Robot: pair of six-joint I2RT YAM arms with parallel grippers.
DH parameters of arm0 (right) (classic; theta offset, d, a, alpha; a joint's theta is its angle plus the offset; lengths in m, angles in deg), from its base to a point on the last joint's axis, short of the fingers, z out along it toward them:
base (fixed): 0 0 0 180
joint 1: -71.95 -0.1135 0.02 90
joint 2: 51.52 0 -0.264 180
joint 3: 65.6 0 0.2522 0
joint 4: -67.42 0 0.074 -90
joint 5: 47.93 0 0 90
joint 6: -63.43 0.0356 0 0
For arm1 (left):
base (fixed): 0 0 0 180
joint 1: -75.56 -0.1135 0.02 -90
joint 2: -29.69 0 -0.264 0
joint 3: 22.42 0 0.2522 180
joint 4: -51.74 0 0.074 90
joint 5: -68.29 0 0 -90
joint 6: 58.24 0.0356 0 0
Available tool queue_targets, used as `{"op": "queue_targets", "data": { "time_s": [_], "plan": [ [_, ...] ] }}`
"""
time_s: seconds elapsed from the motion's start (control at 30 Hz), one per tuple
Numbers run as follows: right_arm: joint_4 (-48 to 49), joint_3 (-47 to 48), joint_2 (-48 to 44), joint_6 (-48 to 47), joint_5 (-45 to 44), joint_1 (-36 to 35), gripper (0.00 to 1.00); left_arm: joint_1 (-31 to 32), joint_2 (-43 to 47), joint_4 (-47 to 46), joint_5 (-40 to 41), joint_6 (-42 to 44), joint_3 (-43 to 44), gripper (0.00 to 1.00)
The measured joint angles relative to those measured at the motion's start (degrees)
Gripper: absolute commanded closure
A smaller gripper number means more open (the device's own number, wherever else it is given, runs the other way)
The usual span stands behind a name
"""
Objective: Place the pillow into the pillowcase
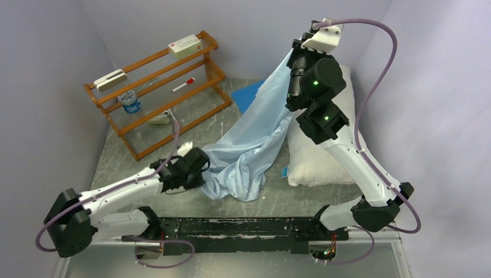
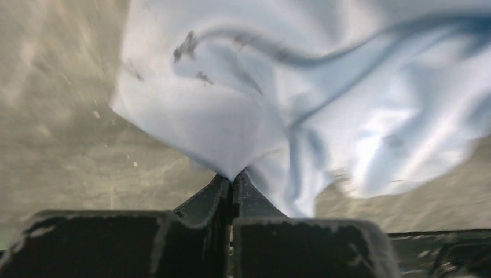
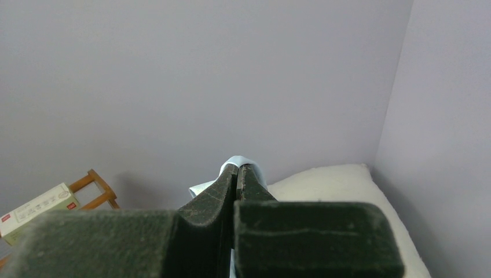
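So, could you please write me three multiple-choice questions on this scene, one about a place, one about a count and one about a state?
1. Where on the table is the pillow? A. left side B. right side C. near middle
2. How many grippers pinch the pillowcase? A. none B. one C. two
3. What state is the pillow in? A. outside the pillowcase B. half inside C. fully inside
Answers: 1 B, it lies along the right edge. 2 C, the left gripper and right gripper are both shut on its cloth. 3 A, the pillow's white surface shows bare.
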Motion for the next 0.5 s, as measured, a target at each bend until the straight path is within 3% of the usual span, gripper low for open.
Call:
{"op": "queue_targets", "data": {
  "time_s": [0.13, 0.3, 0.4, 0.5],
  "plan": [
    [1.29, 1.18, 0.11, -2.12, -0.33, 0.00, 1.00, 0.00, 2.23, 7.80, 12.90, 3.85, 18.08, 0.95],
    [6.23, 5.27, -0.26, -6.08, -0.68, 0.11, 1.00, 0.00, 6.51, 9.92, 31.43, 13.25, 42.99, 0.95],
    [9.68, 5.57, -2.10, -7.67, -1.01, 0.13, 1.00, 0.00, 10.14, 7.76, 39.10, 19.02, 49.72, 0.95],
    [12.55, 5.22, -5.09, -8.11, -1.27, 0.20, 1.00, 0.00, 14.29, 5.46, 44.87, 24.37, 50.84, 0.95]
  ]
}}
